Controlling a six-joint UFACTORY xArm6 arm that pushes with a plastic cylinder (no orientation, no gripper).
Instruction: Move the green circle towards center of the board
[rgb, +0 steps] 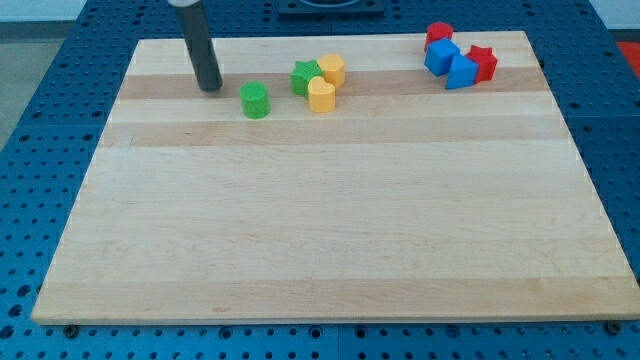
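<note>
Wooden board (330, 230) with coloured blocks (320, 85)

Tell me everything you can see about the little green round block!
The green circle is a short, stubby cylinder, bright green all over with a flat round top, and it looks like painted wood or plastic. It stands upright on the pale wooden board, near the view's top and left of the middle. Nothing touches it. My tip sits just to its upper left with a small gap between. The green star and two yellow blocks lie a little to its right.
</note>
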